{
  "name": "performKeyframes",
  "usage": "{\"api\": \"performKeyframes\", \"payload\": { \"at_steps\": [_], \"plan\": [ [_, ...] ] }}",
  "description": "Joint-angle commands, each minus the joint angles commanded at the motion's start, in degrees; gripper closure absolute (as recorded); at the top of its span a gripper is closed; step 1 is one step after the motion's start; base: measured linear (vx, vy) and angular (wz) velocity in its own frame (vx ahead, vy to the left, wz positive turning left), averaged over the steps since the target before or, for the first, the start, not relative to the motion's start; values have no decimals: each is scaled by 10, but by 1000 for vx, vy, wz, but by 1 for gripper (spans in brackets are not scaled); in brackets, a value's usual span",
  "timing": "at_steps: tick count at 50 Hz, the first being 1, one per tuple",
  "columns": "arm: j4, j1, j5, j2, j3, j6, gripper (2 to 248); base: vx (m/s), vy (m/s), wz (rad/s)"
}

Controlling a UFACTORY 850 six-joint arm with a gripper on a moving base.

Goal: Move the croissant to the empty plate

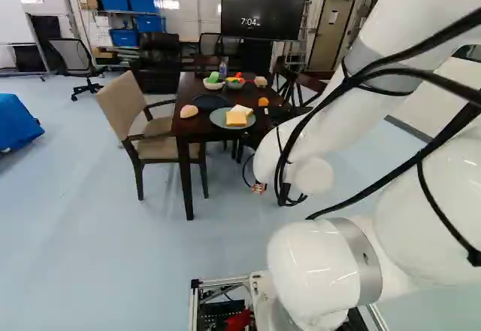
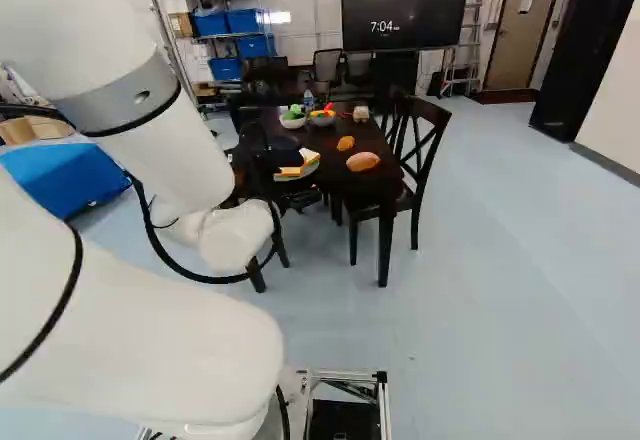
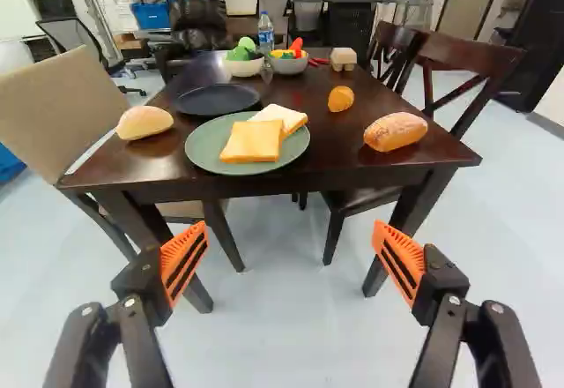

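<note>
The gripper is released, its orange pads wide apart with nothing between them, short of the table. The croissant lies on the tabletop ahead of it and a little to its right, with the loaf nearer and farther right; the dark plate is ahead and to the left, beyond the green plate. Reaching straight in from here should carry the fingers over the table's near edge, since the hand is above the tabletop; it probably wants no lifting first. Spread this wide, a finger dropping toward the croissant could knock the loaf or the bread slices, and an off-centre close might roll so small and rounded a thing away. Carrying it low toward the dark plate could drag across the slices. The wrist view alone shows the finger spread plainly, and has both the roll and the loaf; the left base view has the roll but not the loaf, the right one the loaf but not the roll, where the arm blocks that side.
</note>
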Motion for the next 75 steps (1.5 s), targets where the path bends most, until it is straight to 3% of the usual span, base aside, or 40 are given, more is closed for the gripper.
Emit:
{"api": "performKeyframes", "payload": {
  "at_steps": [22, 40, 75],
  "plan": [
    [0, 0, 0, 0, 0, 0, 3, 283, 7, -3],
    [0, 0, 0, 0, 0, 0, 3, 236, 50, 216],
    [0, 0, 0, 0, 0, 0, 3, 101, -43, 8]
  ]
}}
